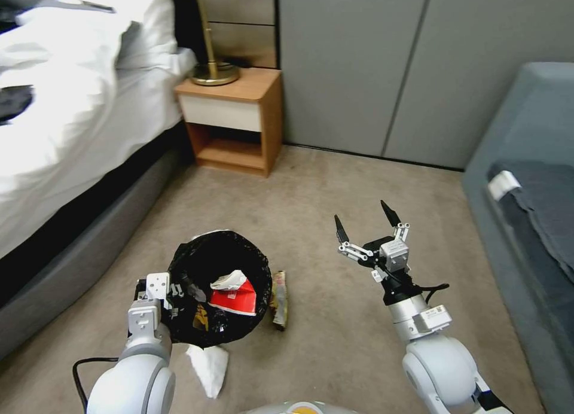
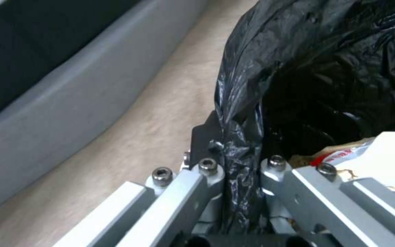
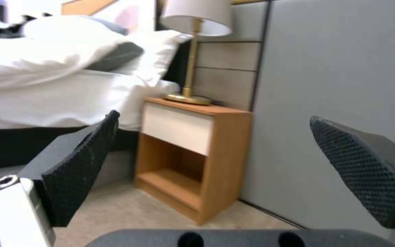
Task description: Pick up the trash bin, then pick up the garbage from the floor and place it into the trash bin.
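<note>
big white-sheeted bed (image 1: 72,103) at left, wooden nightstand (image 1: 233,121) with brass lamp (image 1: 209,67) beside it, beige carpet (image 1: 335,180) below. small round trash bin with glossy black bag liner (image 1: 218,294) held off the carpet near the bed frame — left gripper (image 1: 173,294) clenched on its rim, bag plastic pinched between the jaws. inside: red carton (image 1: 236,299), crumpled white tissue (image 1: 230,279). right gripper (image 1: 368,222) hangs released, jaws wide, pointing at the nightstand. on the carpet: white tissue (image 1: 209,369) below the bin, yellow wrapper (image 1: 278,299) just beside it.
</note>
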